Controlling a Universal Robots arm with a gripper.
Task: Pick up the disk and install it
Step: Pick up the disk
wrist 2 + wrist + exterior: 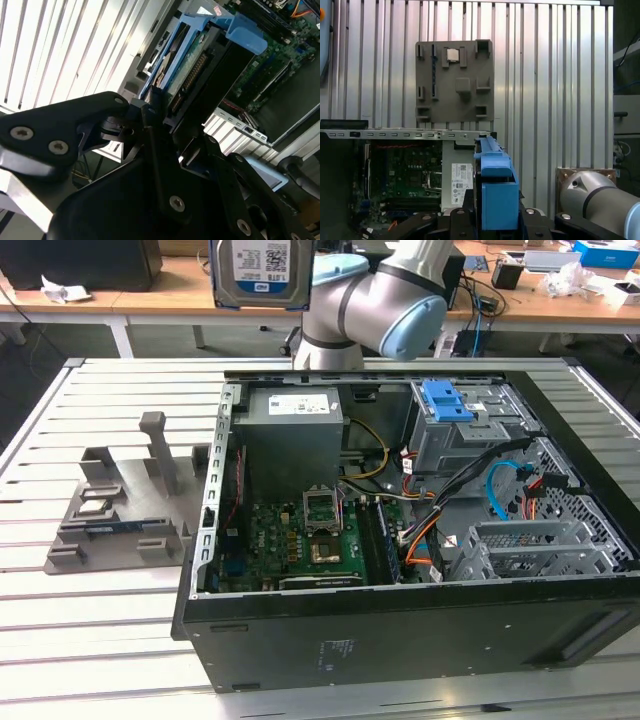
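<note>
The fingers [158,131] clamp the disk [262,270] high above the open computer case [400,640]

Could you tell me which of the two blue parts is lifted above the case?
The disk, held in the jaws above the case, label showing; the bare blue bracket sits inside the case's bay.
</note>
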